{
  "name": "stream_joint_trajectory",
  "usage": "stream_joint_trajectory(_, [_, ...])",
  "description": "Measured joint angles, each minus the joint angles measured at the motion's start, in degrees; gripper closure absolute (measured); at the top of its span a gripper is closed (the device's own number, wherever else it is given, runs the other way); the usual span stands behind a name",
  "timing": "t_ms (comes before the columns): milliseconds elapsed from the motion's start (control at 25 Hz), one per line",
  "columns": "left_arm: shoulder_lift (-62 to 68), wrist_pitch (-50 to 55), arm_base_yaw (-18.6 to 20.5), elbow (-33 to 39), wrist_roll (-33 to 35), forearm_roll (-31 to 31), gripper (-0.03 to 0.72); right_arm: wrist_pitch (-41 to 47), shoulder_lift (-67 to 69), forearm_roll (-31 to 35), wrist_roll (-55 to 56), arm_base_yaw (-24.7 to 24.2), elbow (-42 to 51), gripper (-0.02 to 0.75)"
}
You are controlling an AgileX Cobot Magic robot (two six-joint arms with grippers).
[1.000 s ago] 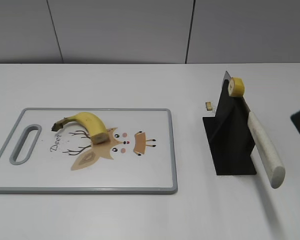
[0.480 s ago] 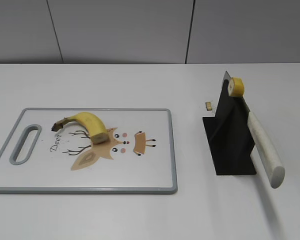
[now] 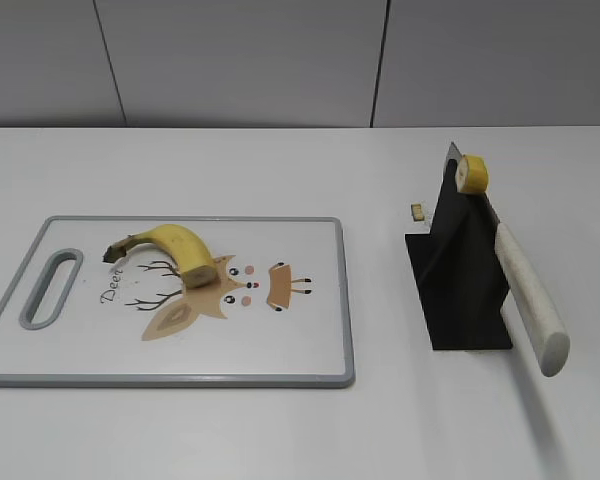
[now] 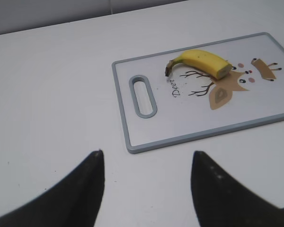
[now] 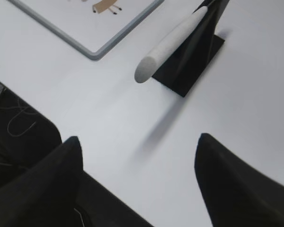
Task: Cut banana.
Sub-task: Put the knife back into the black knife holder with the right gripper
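The left end effector [image 4: 146,189] hangs open over the bare white counter [image 4: 52,94], holding nothing; the right end effector [image 5: 137,179] is open and empty too, above the counter's near edge; the banana [image 3: 170,250] lies on the cutting board [image 3: 310,340], its stem toward the handle hole; off to the right, a knife [image 3: 525,295] rests in a black stand [image 3: 460,280], with a small banana slice [image 3: 472,174] on top.
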Motion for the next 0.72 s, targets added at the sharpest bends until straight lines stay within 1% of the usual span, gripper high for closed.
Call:
stream_joint_trajectory(160, [0.0,0.0,0.0,0.0,0.0,0.0,0.136,-0.14,-3.78,-1.63,1.55,0.0,0.02,0.174])
stream_joint_trajectory(280, [0.0,0.0,0.0,0.0,0.0,0.02,0.136,-0.34,-4.47,-5.0,1.55,0.0,0.02,0.174])
stream_joint_trajectory(360, [0.0,0.0,0.0,0.0,0.0,0.02,0.136,-0.49,-4.86,-6.01,1.61,0.0,0.07,0.176])
stream_joint_trajectory(600, [0.0,-0.1,0.01,0.0,0.0,0.01,0.136,-0.61,-10.37,-6.11,1.61,0.0,0.07,0.178])
stream_joint_trajectory(720, [0.0,-0.06,0.01,0.0,0.0,0.21,0.136,-0.67,-10.48,-4.61,1.66,-0.75,0.07,0.181])
